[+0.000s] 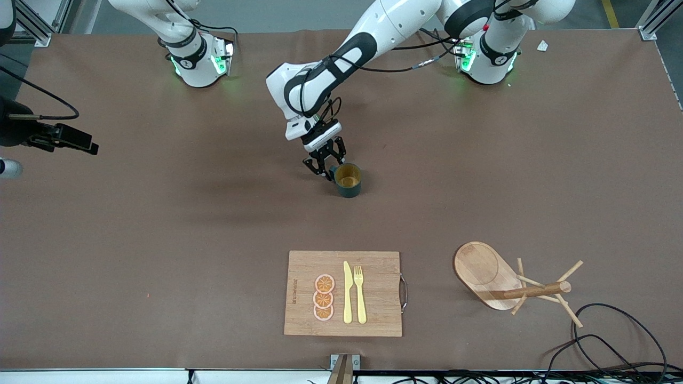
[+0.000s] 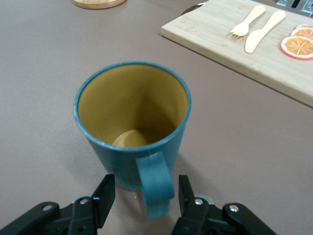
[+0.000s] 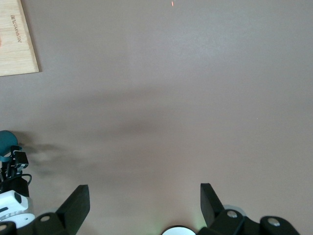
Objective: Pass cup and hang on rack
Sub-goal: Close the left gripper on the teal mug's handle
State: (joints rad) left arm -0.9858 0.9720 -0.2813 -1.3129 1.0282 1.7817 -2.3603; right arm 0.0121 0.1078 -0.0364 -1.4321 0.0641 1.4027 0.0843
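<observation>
**Item 1: the cup** (image 1: 348, 180). Dark teal with a yellow-tan inside. It stands upright on the table (image 1: 160, 256), mouth up, about mid-table. Its handle (image 2: 155, 185) points to about ten o'clock in the front view, toward the left end effector.

**Item 2: left end effector** (image 1: 326, 169). It is low at the cup's ten o'clock. It is open, with one finger (image 2: 103, 195) on each side of the handle and a gap at both. Nothing is gripped yet.

**Item 3: right end effector** (image 3: 144, 196). It is spread open and empty over bare table, toward the right arm's end, at about nine o'clock from the cup. This arm is moving.

**Item 4: the rack** (image 1: 483, 272). A light wooden mug tree with an oval base, at about four o'clock from the cup. It is nearer to the front camera and toward the left arm's end. The post (image 1: 533, 292) and pegs show slanted in the front view. Whether it stands true cannot be told.

**Item 5: cutting board** (image 1: 373, 266). It lies at six o'clock from the cup, well apart from it. It carries a knife (image 1: 347, 292), a fork (image 1: 360, 293) and orange slices (image 1: 324, 297). It has no part in the task.

**Handling note (judgement).** The step in hand appears to be the grasp of the handle.
- The fingers look roughly centred on the handle, so they could likely close without shoving the cup sideways.
- The handle is small and smooth. A grip close in toward the cup wall should resist the cup swinging once lifted.
- The lift should go straight up before any travel.
- The handle's opening is needed for a peg. A hold that covers it would probably call for a pass to the right end effector, with that one taking the body or rim.
</observation>
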